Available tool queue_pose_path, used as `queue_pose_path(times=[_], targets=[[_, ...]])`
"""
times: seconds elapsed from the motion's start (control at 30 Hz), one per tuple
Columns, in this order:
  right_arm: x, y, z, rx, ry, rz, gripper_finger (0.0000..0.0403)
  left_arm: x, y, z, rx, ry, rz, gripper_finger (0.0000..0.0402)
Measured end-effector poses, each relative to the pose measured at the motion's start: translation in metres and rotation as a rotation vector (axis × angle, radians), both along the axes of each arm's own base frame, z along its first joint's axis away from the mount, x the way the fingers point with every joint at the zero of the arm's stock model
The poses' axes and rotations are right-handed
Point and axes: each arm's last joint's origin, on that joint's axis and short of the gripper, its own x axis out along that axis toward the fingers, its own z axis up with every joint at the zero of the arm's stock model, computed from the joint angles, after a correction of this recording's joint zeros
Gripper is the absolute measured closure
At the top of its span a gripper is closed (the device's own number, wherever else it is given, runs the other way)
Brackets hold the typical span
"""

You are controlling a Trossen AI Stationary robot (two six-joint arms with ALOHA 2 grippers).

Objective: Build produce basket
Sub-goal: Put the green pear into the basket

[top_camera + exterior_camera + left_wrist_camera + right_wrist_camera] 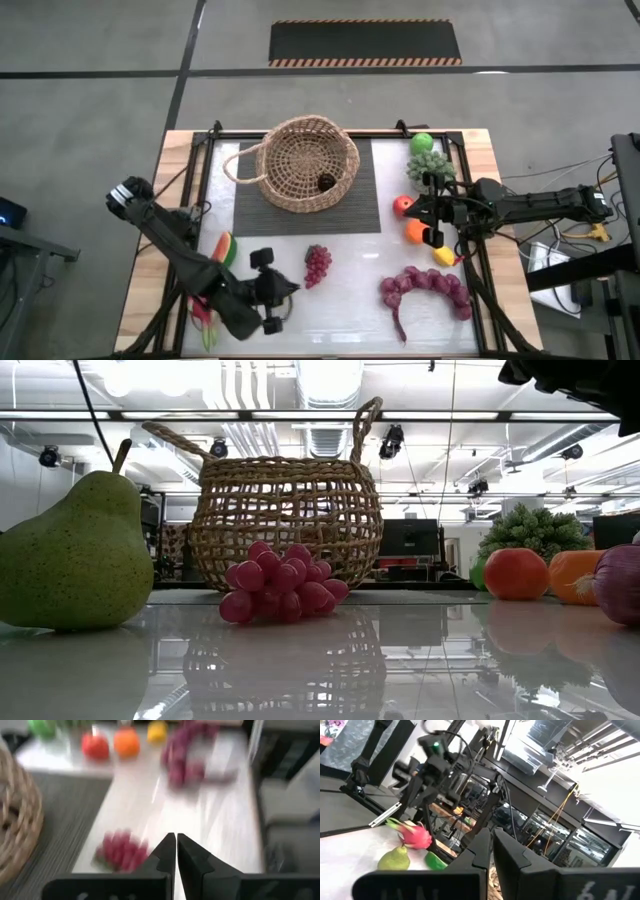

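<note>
Fingers of our left hand (176, 851) are pressed together, empty, hovering above the tabletop (350, 265) just beside the small grape bunch (317, 264). Our right hand (491, 845) is likewise closed and empty, above the orange (415, 231) and red apple (402, 206). Our basket (305, 163) lies on the mat (360, 200), one dark fruit (326, 182) inside.
</note>
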Motion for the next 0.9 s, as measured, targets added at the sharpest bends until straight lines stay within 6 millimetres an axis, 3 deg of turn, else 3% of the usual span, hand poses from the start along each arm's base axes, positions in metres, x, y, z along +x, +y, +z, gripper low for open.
queue_pose_path(times=[0.13,0.33,0.5,0.7,0.9], targets=[[0.000,0.000,0.000,0.003,0.001,0.001,0.0390,0.005,-0.004,-0.006,0.040,0.114,0.018,0.0402],[0.000,0.000,0.000,0.024,0.007,0.008,0.0390,0.008,-0.001,-0.011,0.054,0.143,0.029,0.0402],[0.000,0.000,0.000,0.042,0.012,0.014,0.0390,0.004,0.008,-0.008,-0.119,0.219,0.087,0.0395],[0.000,0.000,0.000,0.053,0.015,0.018,0.0390,0.004,0.016,-0.019,-0.275,0.321,0.212,0.0322],[0.000,0.000,0.000,0.065,0.018,0.022,0.0390,0.004,0.018,-0.037,-0.172,0.361,0.162,0.0227]])
